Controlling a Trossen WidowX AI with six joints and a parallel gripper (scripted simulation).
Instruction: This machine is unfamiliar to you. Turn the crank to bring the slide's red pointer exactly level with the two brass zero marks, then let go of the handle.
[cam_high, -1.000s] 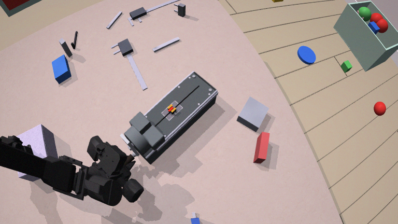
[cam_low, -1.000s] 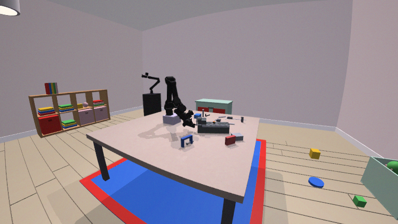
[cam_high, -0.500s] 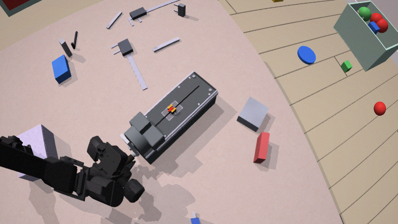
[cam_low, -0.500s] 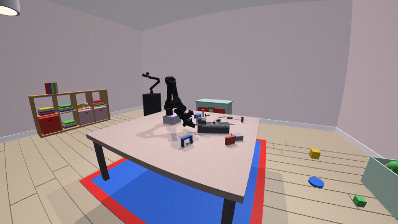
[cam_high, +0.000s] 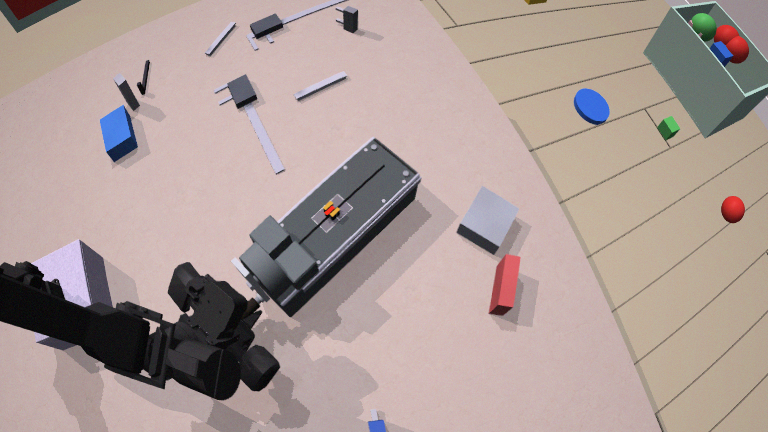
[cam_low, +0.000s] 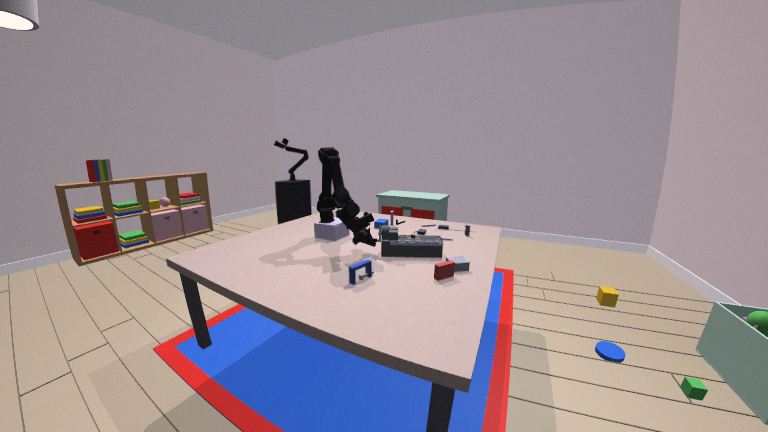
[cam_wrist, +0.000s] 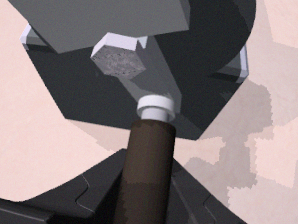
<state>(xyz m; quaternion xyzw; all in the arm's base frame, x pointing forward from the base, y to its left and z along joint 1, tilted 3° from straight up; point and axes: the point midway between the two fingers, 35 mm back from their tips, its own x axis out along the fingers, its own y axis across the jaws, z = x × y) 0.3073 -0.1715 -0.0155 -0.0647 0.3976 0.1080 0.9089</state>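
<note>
The dark grey machine (cam_high: 365, 188) (cam_low: 410, 248) lies on the table, its crank end toward the arm. My gripper (cam_high: 254, 314) (cam_low: 374, 242) (cam_wrist: 145, 161) is shut on the crank's brown handle (cam_wrist: 145, 172), one finger on each side. The white collar (cam_wrist: 155, 107) at the handle's inner end and the grey crank arm (cam_wrist: 162, 75) show beyond the fingers. In the top view the slide's red pointer (cam_high: 329, 211) sits between the two brass marks (cam_high: 328, 205) (cam_high: 335, 212), very near level; the view is too small to tell whether exactly.
A grey block (cam_high: 487, 217) and a red block (cam_high: 504, 284) stand beyond the machine's right side. A lilac block (cam_high: 69, 274) is under the arm. A blue block (cam_high: 117, 132) and several loose grey parts lie on the far side. A blue arch-shaped piece (cam_low: 360, 264) stands nearer the exterior camera.
</note>
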